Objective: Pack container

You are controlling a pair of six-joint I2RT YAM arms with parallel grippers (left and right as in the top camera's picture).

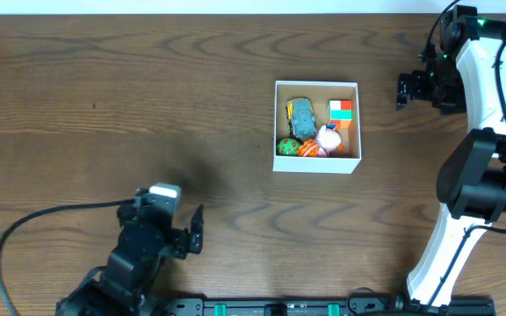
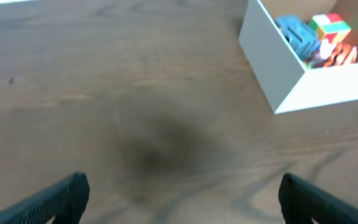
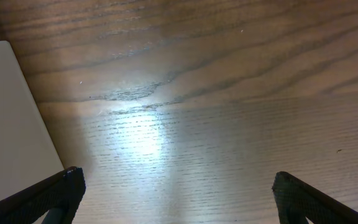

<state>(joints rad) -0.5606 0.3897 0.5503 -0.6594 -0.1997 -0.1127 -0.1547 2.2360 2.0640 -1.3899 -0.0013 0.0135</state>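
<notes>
Two pincers are mine, and neither is near anything that blocks it. The one container (image 1: 316,167) sits on the wooden surface (image 1: 148,105), right of the middle and somewhat nearer the far edge, with bare wood all round it. A black cable (image 1: 42,216) trails across the surface by the near left corner, beside my left arm and well apart from the container.

My left pincer (image 1: 197,231) hangs close to the near edge, left of the middle. In its wrist view its fingers (image 2: 61,194) are spread wide, with nothing between them and only wood grain below. The container's white wall (image 2: 272,59) shows up and to the right, well apart.

My right pincer (image 1: 402,90) is toward the far right corner, near the container's right side but not touching it. Its fingers (image 3: 58,194) are also spread wide and hold nothing. A flat white face at the left of that view looks like the container's wall, though I cannot tell for sure.

Inside the container I count five toys:
- one blue and yellow toy car (image 1: 300,117)
- one colour cube (image 1: 341,109)
- one green ball (image 1: 286,147)
- one orange toy (image 1: 307,148)
- one white and pink toy (image 1: 328,138)

They lie crowded together, and some are partly hidden.
</notes>
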